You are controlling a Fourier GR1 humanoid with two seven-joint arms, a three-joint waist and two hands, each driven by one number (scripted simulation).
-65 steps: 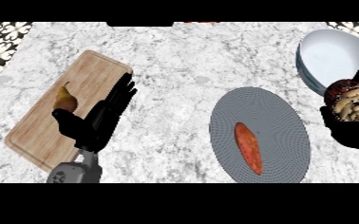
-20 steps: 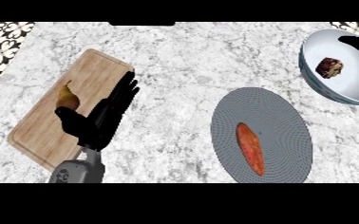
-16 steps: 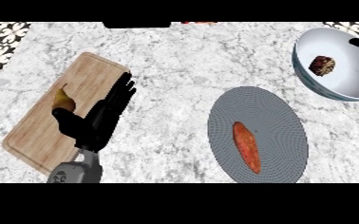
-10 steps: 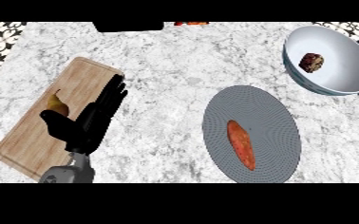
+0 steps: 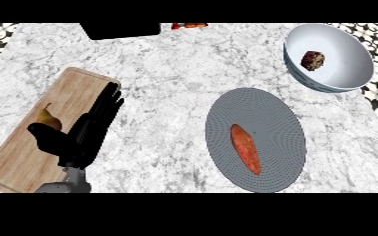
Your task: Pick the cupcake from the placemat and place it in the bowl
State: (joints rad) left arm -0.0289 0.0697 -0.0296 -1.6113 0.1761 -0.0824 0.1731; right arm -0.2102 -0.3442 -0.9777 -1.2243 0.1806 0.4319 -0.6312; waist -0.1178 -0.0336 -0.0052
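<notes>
At the left of the marble counter (image 5: 177, 70) a wooden cutting board (image 5: 70, 87) is seen with a pear (image 5: 49, 118) lying on it. The left hand (image 5: 83, 136) is held over the board's right edge, just beside the pear, with its fingers (image 5: 108, 102) straight and close together and nothing grasped. Right of the middle an orange sweet potato (image 5: 246, 149) is laid on a grey oval placemat (image 5: 269, 115), and at the upper right the cupcake (image 5: 313, 60) is seated inside the white bowl (image 5: 343, 77), off the placemat.
</notes>
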